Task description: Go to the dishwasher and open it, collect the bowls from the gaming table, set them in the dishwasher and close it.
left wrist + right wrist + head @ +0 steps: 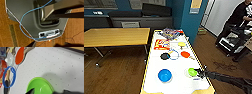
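The gaming table (151,67) has a white top and yellow sides and runs away from me in the middle of the head view. A blue bowl (164,75) sits near its front left. On the front right sits a green bowl (192,72) (40,87). My right gripper (200,73) (48,92) reaches in from the right and stands open at the green bowl's rim, one dark fingertip (31,91) over the bowl's edge. My left gripper (45,45) hangs open over the wooden floor beside my grey base (25,18).
Further along the table lie a red paddle (185,54) (20,55), a blue ring (173,54) (9,77), a dark disc (164,56), a yellow piece (181,44) and colourful packets (169,33). A wooden table (114,36) stands left. A person (239,15) with a cart is at the right.
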Motion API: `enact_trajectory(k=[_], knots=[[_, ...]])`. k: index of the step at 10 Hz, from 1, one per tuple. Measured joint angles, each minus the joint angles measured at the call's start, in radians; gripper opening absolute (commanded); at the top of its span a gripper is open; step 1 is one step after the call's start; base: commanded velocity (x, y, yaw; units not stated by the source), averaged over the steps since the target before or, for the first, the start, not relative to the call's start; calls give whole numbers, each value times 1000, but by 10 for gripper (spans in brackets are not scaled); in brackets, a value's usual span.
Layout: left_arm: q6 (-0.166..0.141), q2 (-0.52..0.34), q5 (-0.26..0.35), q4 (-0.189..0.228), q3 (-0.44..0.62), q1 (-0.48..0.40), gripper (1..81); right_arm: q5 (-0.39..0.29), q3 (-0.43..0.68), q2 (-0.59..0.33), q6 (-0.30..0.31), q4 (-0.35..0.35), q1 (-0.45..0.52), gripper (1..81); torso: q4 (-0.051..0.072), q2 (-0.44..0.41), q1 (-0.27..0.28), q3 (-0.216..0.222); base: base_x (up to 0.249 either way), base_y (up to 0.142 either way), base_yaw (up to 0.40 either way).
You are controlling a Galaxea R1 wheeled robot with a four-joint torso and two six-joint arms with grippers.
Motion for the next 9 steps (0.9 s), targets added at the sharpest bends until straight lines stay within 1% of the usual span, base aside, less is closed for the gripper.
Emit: enact_trajectory(k=[3, 4, 5, 6, 8, 9], knots=[[0, -6, 0, 0, -1, 1, 811, 25, 4, 39, 0, 0, -16, 811, 0, 0, 0, 0, 0, 0, 0], [-1, -5, 0, 0, 0, 0, 811, 27, 6, 38, -6, -5, -20, 10, 0, 0, 0, 0, 0, 0, 0], [-1, -5, 0, -1, 0, 1, 811, 41, 9, 28, 8, 0, -24, 10, 0, 0, 0, 0, 0, 0, 0], [-1, -5, 0, -1, 0, 1, 811, 43, 12, 19, 7, 0, -30, 10, 0, 0, 0, 0, 0, 0, 0], [-3, -5, 0, -1, 0, 1, 811, 51, 28, 7, 7, 0, -71, 10, 0, 0, 0, 0, 0, 0, 0], [-3, -5, 0, -1, 0, 0, 811, 53, 44, -9, 7, 0, -74, 10, 0, 0, 0, 0, 0, 0, 0]])
